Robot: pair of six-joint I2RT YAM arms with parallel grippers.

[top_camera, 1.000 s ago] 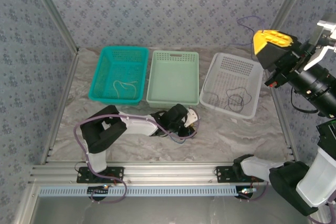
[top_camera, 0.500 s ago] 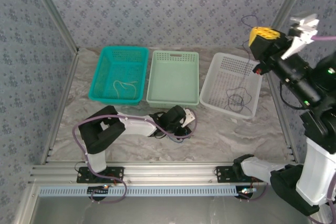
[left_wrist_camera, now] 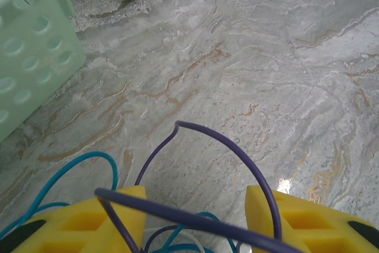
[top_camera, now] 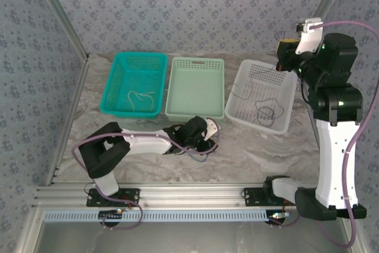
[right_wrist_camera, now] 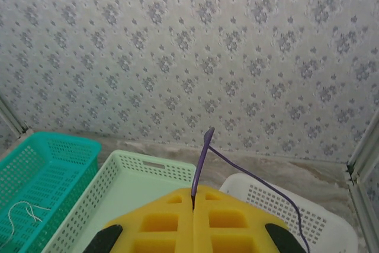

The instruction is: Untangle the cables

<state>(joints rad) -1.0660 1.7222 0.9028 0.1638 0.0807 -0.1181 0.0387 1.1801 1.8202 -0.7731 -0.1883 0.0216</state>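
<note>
The dark purple cable (top_camera: pixel 265 111) hangs from above into the white basket (top_camera: pixel 260 84), which stands just right of the pale green basket (top_camera: pixel 197 60); its lower end lies in loose loops on the white mesh floor. The upper end is pinched in the right gripper (top_camera: pixel 288 44), held high, well to the right of the pale green basket and above the white one's far corner. In the right wrist view we see the yellow jaws pressed flat together with the cable rising out of the seam. The whitish cable (top_camera: pixel 139 95) lies curled in the teal basket (top_camera: pixel 141 54), just left of the pale green one. The blue cable (left_wrist_camera: pixel 71 167) sits on the worktop (top_camera: pixel 266 152) just in front of the pale green basket's near right corner, looping under and between the fingers (left_wrist_camera: pixel 89 223) of the left gripper (top_camera: pixel 208 137), whose jaws stand apart and clamp nothing. A purple strand (left_wrist_camera: pixel 237 152) arcs across those fingers too (we cannot tell whether it is a loose cable or the arm's own lead). The left arm lies low along the worktop, in front of the pale green basket.
</note>
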